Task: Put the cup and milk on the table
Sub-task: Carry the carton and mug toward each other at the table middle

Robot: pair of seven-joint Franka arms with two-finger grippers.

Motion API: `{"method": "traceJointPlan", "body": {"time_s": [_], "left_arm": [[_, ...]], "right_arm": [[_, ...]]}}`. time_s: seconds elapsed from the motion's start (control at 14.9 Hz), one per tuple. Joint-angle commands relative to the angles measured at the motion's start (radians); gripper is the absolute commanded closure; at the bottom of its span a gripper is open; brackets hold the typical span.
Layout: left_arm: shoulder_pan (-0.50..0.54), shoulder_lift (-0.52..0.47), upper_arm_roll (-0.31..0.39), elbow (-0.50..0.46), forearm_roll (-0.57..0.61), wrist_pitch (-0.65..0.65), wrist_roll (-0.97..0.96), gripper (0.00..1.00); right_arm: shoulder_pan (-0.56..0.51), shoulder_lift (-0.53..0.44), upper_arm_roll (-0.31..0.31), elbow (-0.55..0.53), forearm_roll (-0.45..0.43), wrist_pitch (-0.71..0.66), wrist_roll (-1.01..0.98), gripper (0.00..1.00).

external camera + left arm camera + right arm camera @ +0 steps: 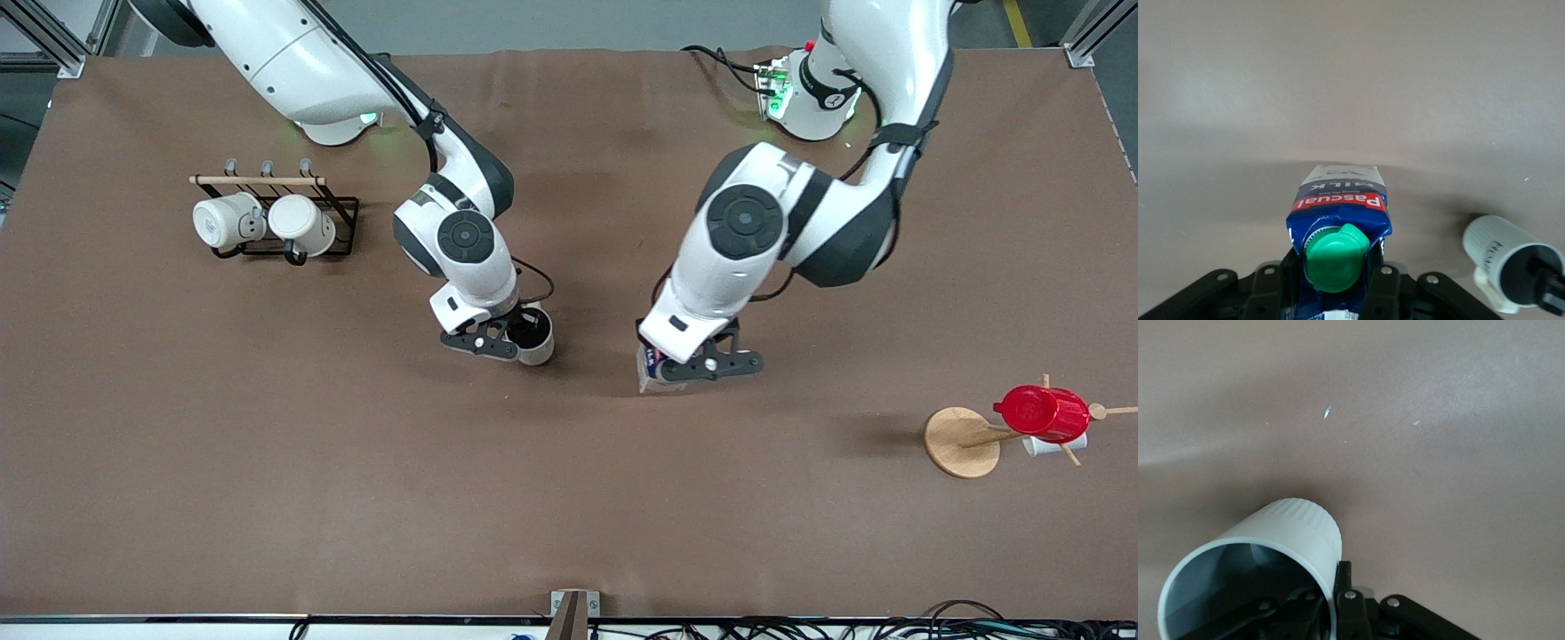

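Note:
My right gripper [514, 343] is shut on the rim of the off-white cup [539, 352], one finger inside its dark interior and one outside, low over the middle of the brown table [569, 498]. In the right wrist view the cup [1295, 527] fills the foreground at my gripper [1333, 603]. My left gripper [686, 366] is shut on the top of the blue and white milk carton [647, 379], beside the cup toward the left arm's end. The left wrist view shows the carton [1338, 200] between my fingers [1381, 287] and the cup [1495, 247] beside it. I cannot tell whether either touches the table.
A black wire rack [342, 209] with a wooden bar holds two plain white mugs [267, 222] toward the right arm's end. A wooden cup tree [960, 442] with a red plastic cup [1042, 412] stands toward the left arm's end.

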Motion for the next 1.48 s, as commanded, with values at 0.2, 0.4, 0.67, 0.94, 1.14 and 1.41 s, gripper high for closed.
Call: {"method": "traceJointPlan", "body": {"time_s": [0.2, 0.4, 0.67, 0.94, 1.14, 1.41], "left_arm": [[-0.099, 0.076, 0.005, 0.075, 0.005, -0.008, -0.176, 0.68], [-0.131, 0.080, 0.005, 0.073, 0.004, -0.010, -0.237, 0.68], [-0.148, 0.088, 0.005, 0.072, 0.005, -0.010, -0.251, 0.68], [-0.153, 0.102, 0.005, 0.072, 0.005, -0.008, -0.251, 0.68], [-0.153, 0.108, 0.003, 0.073, 0.005, 0.010, -0.248, 0.66], [-0.157, 0.117, 0.003, 0.072, 0.005, 0.039, -0.241, 0.58]], "right_arm": [[0.008, 0.025, 0.003, 0.024, -0.028, 0.039, 0.070, 0.98], [0.019, 0.032, 0.003, 0.024, -0.031, 0.052, 0.081, 0.98], [0.019, 0.034, 0.003, 0.024, -0.031, 0.052, 0.073, 0.42], [0.013, 0.029, 0.005, 0.022, -0.031, 0.049, 0.075, 0.00], [-0.009, -0.039, 0.011, 0.016, -0.030, 0.020, 0.061, 0.00], [-0.156, -0.164, 0.112, 0.011, -0.019, -0.173, -0.078, 0.00]]}}
